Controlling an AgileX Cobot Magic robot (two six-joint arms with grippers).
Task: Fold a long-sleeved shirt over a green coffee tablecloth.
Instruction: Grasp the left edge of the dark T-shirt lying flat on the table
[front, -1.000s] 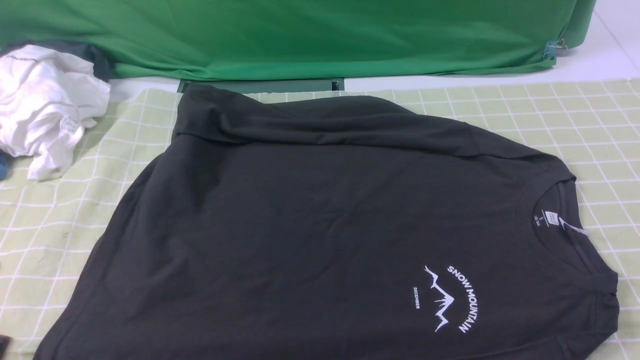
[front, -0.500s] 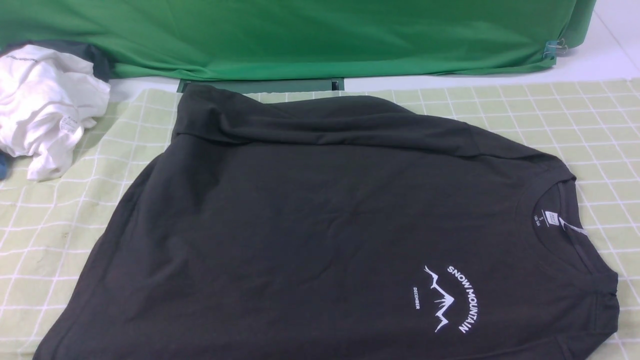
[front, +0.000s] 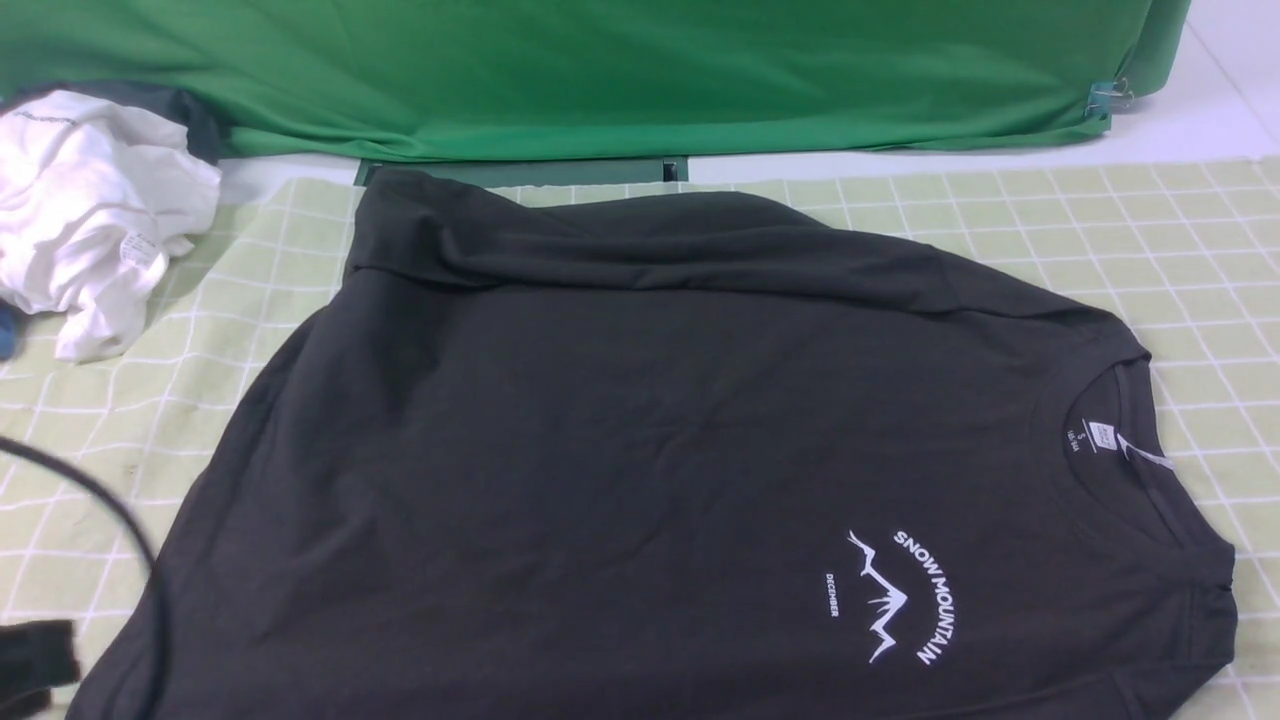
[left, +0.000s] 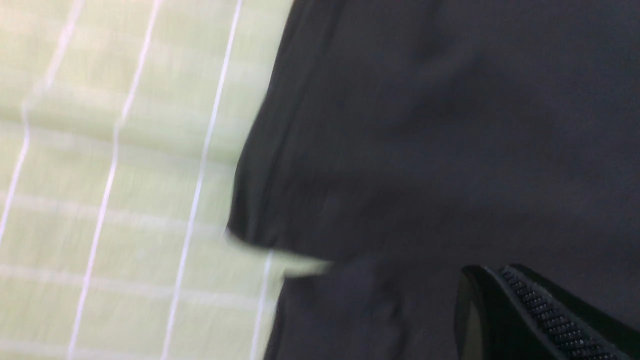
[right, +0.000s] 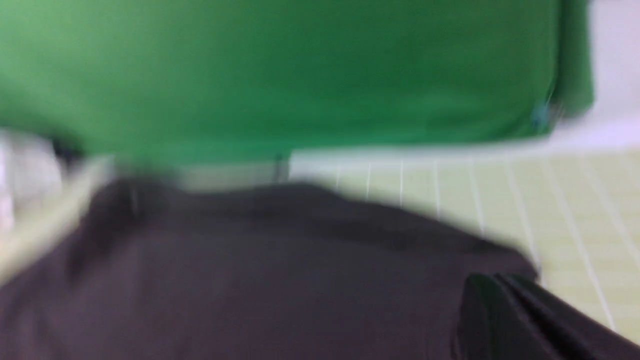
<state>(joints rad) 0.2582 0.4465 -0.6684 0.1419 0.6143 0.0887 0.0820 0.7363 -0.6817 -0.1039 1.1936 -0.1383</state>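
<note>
The long-sleeved shirt, black, lies spread flat on the green coffee tablecloth, with its collar and white neck label to the right. Its white mountain print faces up, and a sleeve is folded along the far edge. In the left wrist view my left gripper is shut and empty well above the shirt, close to a corner of its hem beside the tablecloth. The blurred right wrist view shows my right gripper shut over the shirt near its edge.
A crumpled white garment lies at the back left. Plain bright-green fabric hangs along the back, held by a clip. A black cable and a dark part of my left arm show at the front left.
The left arm's cable and a dark part of it have come into the front view at the bottom left. The shirt has not moved.
</note>
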